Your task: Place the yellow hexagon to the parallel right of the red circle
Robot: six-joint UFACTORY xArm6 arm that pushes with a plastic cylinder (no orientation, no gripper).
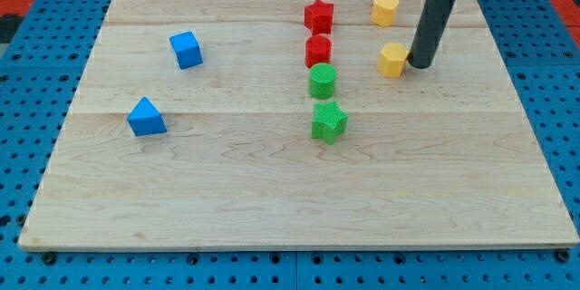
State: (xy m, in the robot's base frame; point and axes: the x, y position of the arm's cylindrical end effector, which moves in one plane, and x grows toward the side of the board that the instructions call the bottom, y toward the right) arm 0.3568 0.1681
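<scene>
The yellow hexagon (pixel 392 59) lies on the wooden board at the upper right, level with the red circle (pixel 318 51) and to its right, with a gap between them. My tip (pixel 420 62) stands right beside the hexagon's right side, touching or nearly touching it. The dark rod rises from there to the view's top.
A red star (pixel 318 15) lies above the red circle. A green circle (pixel 323 81) and a green star (pixel 329 121) lie below it. A yellow heart (pixel 385 9) lies above the hexagon. A blue cube (pixel 186 50) and a blue triangle (pixel 146 117) lie at the left.
</scene>
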